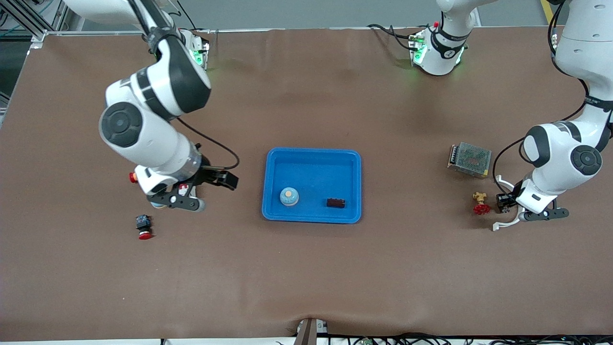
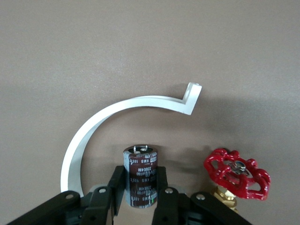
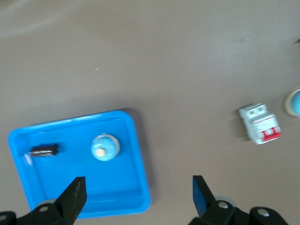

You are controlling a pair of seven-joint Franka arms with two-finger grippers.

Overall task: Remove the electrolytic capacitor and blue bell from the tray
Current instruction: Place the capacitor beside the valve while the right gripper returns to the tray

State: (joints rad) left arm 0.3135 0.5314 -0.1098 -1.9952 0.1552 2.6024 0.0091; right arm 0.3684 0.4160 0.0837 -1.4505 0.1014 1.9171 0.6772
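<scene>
A dark capacitor (image 2: 140,176) stands upright on the table (image 1: 306,268) at the left arm's end, pinched between the fingers of the left gripper (image 2: 139,190). A white curved bracket (image 2: 108,126) arcs around it, and a red-handled brass valve (image 2: 236,176) lies just beside it. A metal mesh power supply (image 1: 470,159) sits near the valve, farther from the front camera.

A blue bell (image 1: 289,196) rests in the blue tray (image 1: 311,158) at mid-table, with a second dark capacitor (image 1: 335,203) lying on its side beside it.

The right gripper (image 3: 138,192) hangs with fingers spread wide over the table between the tray and a red pushbutton (image 1: 143,227). A white circuit breaker (image 3: 259,123) shows in the right wrist view
</scene>
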